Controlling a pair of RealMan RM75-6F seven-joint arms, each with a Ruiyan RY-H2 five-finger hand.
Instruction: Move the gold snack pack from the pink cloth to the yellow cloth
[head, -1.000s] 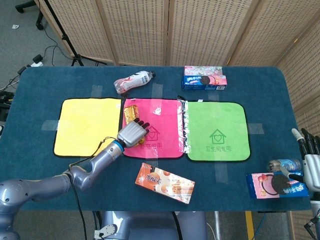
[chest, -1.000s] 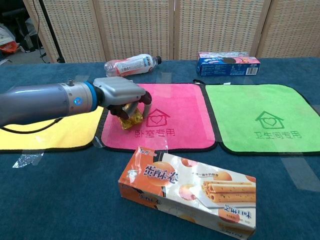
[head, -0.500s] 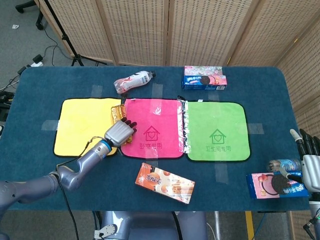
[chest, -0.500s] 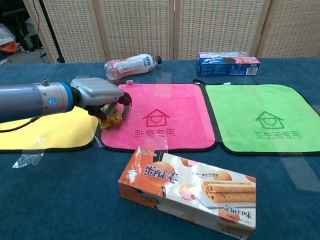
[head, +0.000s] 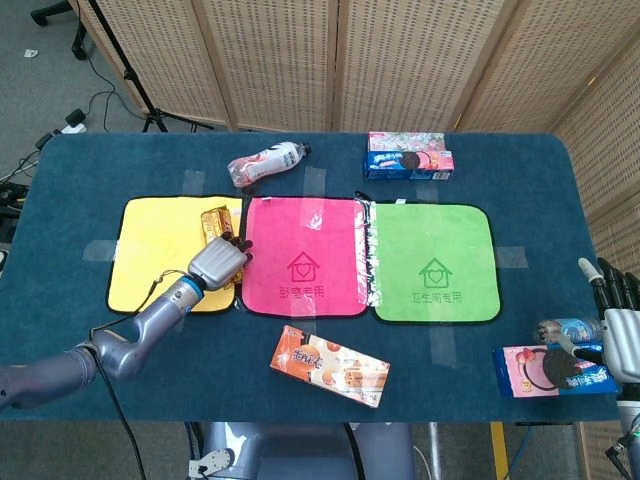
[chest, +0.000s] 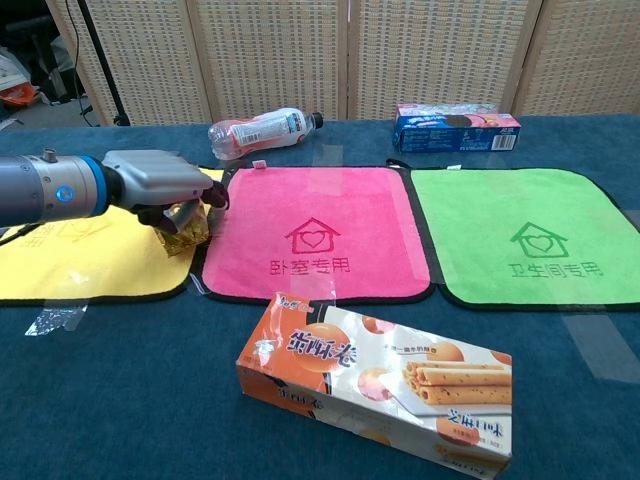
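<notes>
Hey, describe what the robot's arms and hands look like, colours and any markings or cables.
Left arm: glossy silver-grey tube segments, a blue ring at the wrist, a thin black cable alongside. Left hand: light grey shell with dark fingers. Right hand: pale grey-white with dark fingertips, partly cut off at the frame edge.

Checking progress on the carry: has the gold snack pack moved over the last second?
Yes. The gold snack pack, held by the left hand, went leftward off the pink cloth to the yellow cloth.

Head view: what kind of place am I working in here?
Probably a lab or test room, not a home: woven folding screens behind the table, a tripod base and cables on the floor, cloths taped to the table.
</notes>
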